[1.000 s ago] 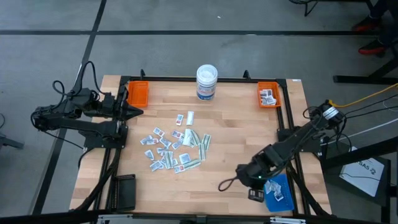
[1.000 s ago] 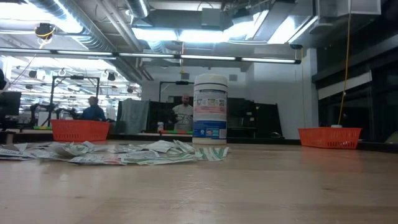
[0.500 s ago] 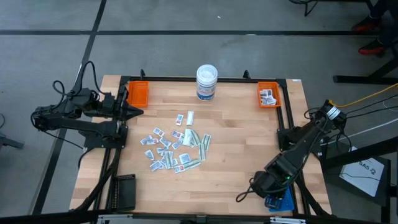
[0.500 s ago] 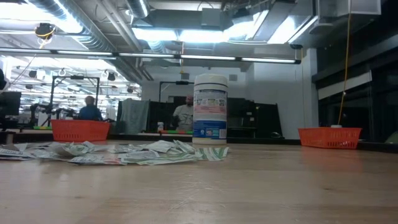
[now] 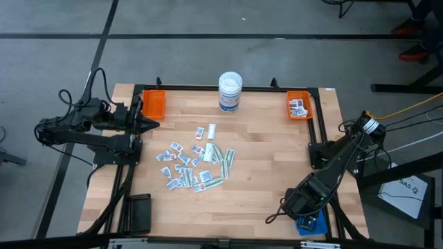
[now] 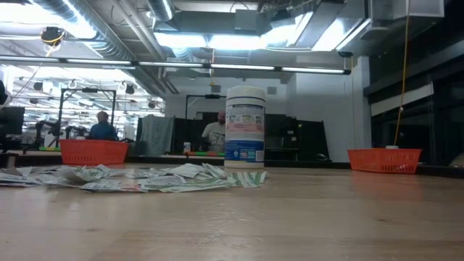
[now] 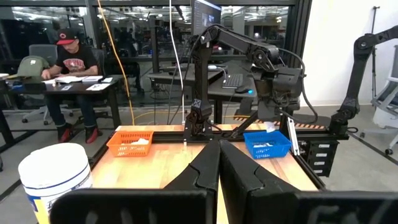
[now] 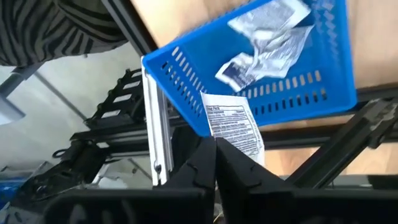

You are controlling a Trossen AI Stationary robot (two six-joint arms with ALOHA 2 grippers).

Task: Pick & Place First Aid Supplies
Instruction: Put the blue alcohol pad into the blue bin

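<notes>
From above, my right gripper [image 5: 302, 207] has swung from about four o'clock of the packet pile [image 5: 194, 164] down to the blue tray [image 5: 313, 223] at the table's five o'clock corner, so this packet is nearly delivered. The left gripper [image 5: 149, 123] waits, closed and empty, at the nine o'clock edge near an orange tray [image 5: 153, 104]; a second orange tray [image 5: 300, 106] sits at two o'clock and the white tub [image 5: 230, 91] at twelve. At table level neither arm shows; the pile lies low at nine o'clock of the tub. My left wrist camera shows its own fingers [image 7: 205, 168] pressed together. My right wrist camera shows the fingers [image 8: 202, 165] pinching one white packet [image 8: 233, 127] over the tray's rim, other packets already inside; release comes next, I judge.
</notes>
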